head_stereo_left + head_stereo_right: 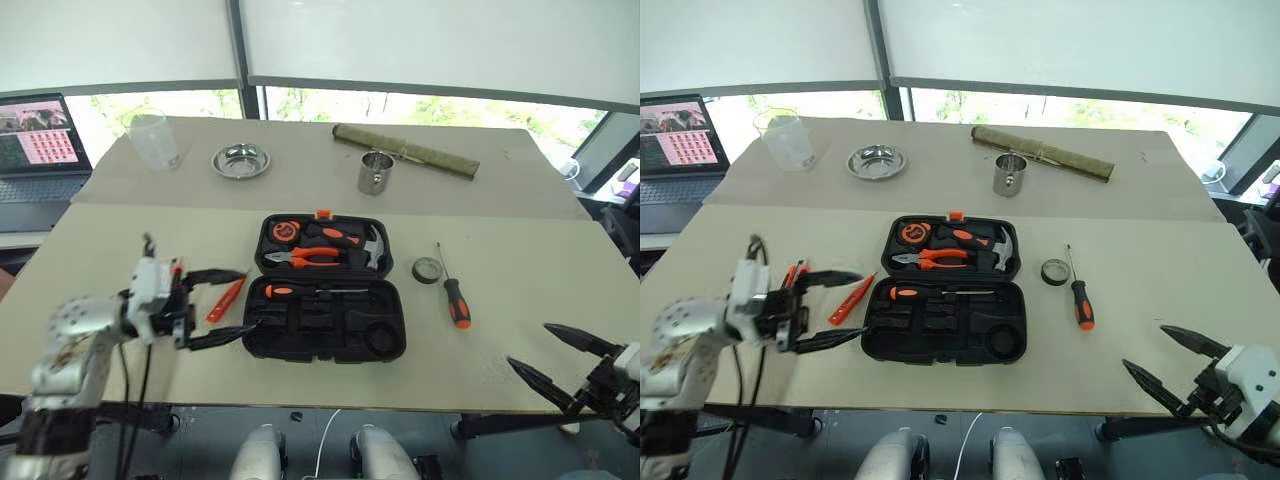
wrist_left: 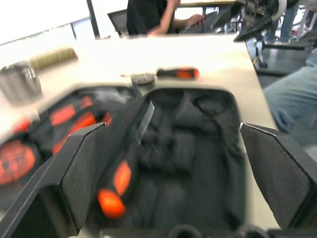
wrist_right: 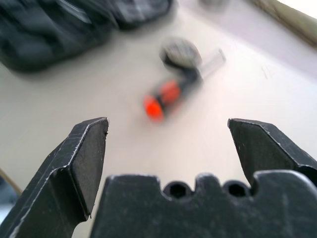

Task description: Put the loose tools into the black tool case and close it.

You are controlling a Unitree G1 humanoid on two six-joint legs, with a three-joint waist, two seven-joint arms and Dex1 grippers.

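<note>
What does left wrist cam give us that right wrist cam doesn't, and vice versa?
Left wrist alone: the inside of the open black tool case with a screwdriver lying in a slot, the pliers' orange handles in the lid half, the steel cup, and a person beyond the table. It looks between the open left gripper.

Right wrist alone: the view from the open right gripper, aimed at bare table short of the loose tools.

Both: the orange-and-black screwdriver beside the tape roll, and part of the case.
</note>
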